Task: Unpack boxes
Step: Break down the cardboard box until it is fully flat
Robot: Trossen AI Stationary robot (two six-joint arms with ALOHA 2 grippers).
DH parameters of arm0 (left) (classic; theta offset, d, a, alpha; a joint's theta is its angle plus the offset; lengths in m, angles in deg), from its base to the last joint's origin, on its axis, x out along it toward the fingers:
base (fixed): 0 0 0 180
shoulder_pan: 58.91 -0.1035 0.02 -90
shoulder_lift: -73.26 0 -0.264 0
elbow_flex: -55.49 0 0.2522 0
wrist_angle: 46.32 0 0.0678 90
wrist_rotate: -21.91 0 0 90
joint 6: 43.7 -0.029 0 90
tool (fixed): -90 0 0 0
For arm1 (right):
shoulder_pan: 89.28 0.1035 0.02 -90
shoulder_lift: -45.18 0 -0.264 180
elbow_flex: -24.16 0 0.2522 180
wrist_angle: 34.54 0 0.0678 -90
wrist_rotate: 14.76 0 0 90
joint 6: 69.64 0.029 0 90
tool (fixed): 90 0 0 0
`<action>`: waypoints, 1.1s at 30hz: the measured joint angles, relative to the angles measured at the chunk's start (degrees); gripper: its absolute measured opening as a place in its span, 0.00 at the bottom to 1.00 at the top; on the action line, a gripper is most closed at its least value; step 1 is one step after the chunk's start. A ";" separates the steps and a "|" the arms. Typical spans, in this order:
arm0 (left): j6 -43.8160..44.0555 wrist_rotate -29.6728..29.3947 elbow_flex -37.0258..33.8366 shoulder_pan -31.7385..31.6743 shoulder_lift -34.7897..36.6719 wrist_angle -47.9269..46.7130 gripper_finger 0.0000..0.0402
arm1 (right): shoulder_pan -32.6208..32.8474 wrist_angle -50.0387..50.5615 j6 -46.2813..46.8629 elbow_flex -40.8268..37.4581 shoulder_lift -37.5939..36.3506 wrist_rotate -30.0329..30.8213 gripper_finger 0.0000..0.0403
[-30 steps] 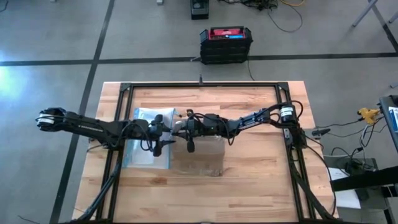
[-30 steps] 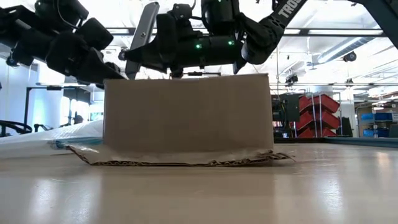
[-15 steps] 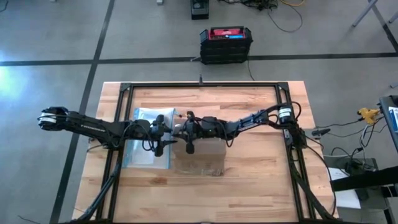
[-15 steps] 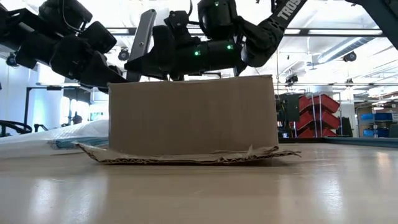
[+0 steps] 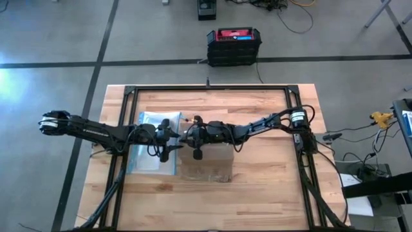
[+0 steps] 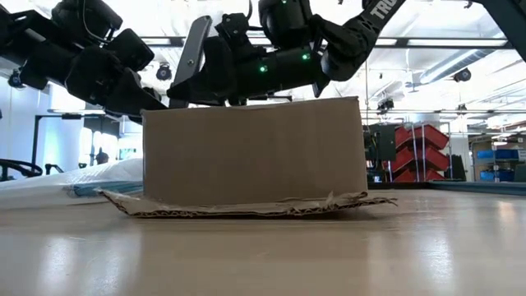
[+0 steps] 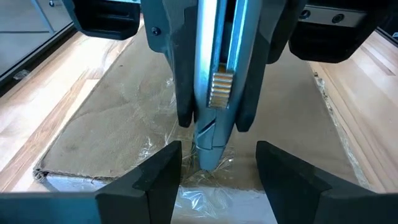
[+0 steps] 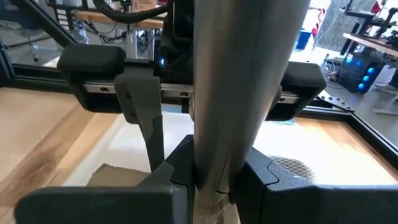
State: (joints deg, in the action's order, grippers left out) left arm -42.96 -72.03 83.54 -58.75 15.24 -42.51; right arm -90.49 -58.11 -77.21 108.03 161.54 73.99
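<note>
Cardboard box [image 6: 255, 150] sits upright near the middle of the bench [image 5: 257, 193], a bottom flap [image 6: 246, 205] splayed flat on the wood on the low camera's side. Top of the box shows wrinkled clear tape [image 7: 155, 140] in the left wrist view.

Both claws meet over the box's top left edge, facing each other.

Right claw [image 5: 187, 136]: fingers closed on a long silvery-blue tool [image 7: 214, 74], rod or blade type, exact kind unclear. Tool tip points down at the taped top; contact cannot be confirmed.

Left claw [image 7: 216, 180]: fingers [image 7: 149, 183] part open, holding nothing, one on each side of the tool tip, just above the box edge.

Left of the box, touching or just beside it: flat clear plastic pouch [image 5: 151, 145] with a blue edge, lying on the bench under the left arm.

Beyond the bench, on the floor: black and red case [image 5: 234, 44]. Cables and gear [image 5: 380, 122] off the right side.
</note>
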 joint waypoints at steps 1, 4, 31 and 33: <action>0.08 -0.01 -0.01 0.00 0.00 -0.01 0.49 | 0.13 0.27 -0.19 0.00 -0.24 0.05 0.12; 0.22 -0.03 -0.03 0.00 0.00 -0.03 0.49 | 0.37 1.67 -1.22 -0.07 -1.20 1.04 0.12; 1.02 -0.03 -0.22 0.00 -0.09 0.96 0.47 | 0.66 1.19 -0.34 0.22 -1.23 3.47 0.12; 1.08 -0.03 -0.22 0.00 -0.09 0.97 0.48 | 0.85 1.06 -0.36 0.23 -1.23 3.54 0.12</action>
State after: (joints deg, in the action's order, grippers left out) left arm -41.88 -72.06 83.31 -58.75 15.15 -41.54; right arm -89.64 -57.05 -77.56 108.26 160.31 77.53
